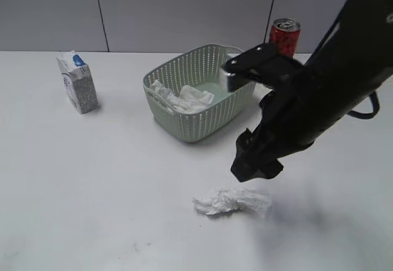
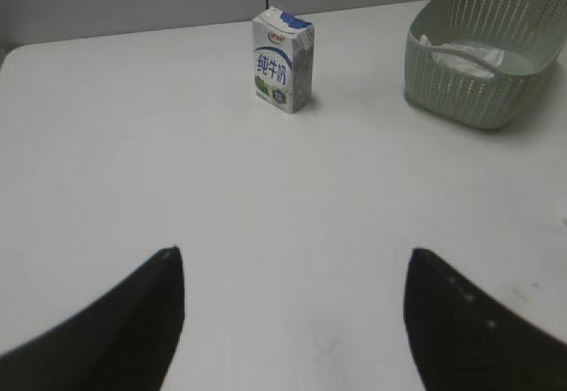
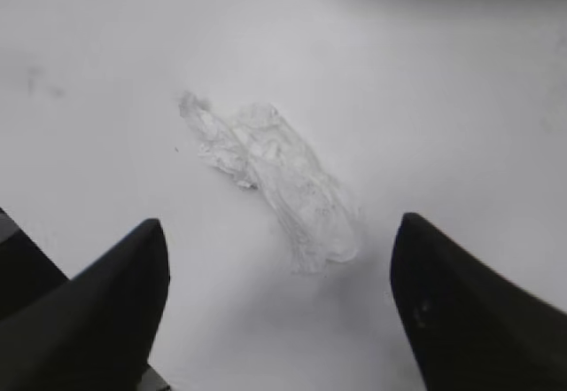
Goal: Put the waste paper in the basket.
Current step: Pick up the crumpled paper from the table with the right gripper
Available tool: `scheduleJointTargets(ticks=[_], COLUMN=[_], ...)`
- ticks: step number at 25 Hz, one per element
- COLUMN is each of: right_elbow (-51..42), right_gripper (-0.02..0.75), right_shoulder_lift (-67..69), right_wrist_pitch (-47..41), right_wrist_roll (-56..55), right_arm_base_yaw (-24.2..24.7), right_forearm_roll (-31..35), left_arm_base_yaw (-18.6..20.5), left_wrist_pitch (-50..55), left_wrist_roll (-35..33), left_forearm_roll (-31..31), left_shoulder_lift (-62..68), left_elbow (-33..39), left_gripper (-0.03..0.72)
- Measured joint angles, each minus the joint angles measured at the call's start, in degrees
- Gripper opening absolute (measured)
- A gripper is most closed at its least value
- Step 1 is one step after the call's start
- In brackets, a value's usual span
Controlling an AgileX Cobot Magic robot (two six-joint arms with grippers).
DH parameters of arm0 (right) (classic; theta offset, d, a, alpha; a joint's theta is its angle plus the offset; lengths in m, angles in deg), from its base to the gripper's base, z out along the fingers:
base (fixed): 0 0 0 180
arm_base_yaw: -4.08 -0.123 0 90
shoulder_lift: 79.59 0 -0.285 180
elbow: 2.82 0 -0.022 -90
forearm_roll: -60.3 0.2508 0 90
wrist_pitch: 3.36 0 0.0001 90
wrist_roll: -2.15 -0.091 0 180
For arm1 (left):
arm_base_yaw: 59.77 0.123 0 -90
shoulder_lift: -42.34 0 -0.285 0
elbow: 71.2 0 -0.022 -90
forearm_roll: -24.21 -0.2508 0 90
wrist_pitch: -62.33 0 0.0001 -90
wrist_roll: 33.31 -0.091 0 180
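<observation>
Right gripper [image 3: 279, 307]: jaws spread wide and holding nothing, poised above the last loose wad toward the table's near edge, apparently lined up to straddle it.
Waste paper [image 1: 232, 201]: one crumpled wad lies on the bare table (elongated, slanting between the fingers in the wrist view); other white wads [image 1: 184, 99] already sit in the basket.
Basket [image 1: 202, 123]: toward the far edge, near a red can [image 1: 285, 36].
Left gripper [image 2: 292, 320]: wide, empty, idle over bare table.
Carton [image 2: 283, 60]: far-left, untouched.
</observation>
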Motion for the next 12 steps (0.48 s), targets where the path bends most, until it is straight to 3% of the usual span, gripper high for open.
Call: scheduleJointTargets(ticks=[12], right_elbow=[0.12], right_gripper=[0.587], right_shoulder_lift=[13.81], right_wrist_pitch=[4.88], right_wrist_roll=[0.14], right_arm_base_yaw=[-10.46], right_forearm_roll=[-11.27], left_arm_base_yaw=[0.38], left_wrist_pitch=[0.04], left_wrist_roll=[0.0], left_forearm_roll=[-0.13], left_shoulder_lift=[-0.19], left_elbow=[0.11], left_gripper=[0.588])
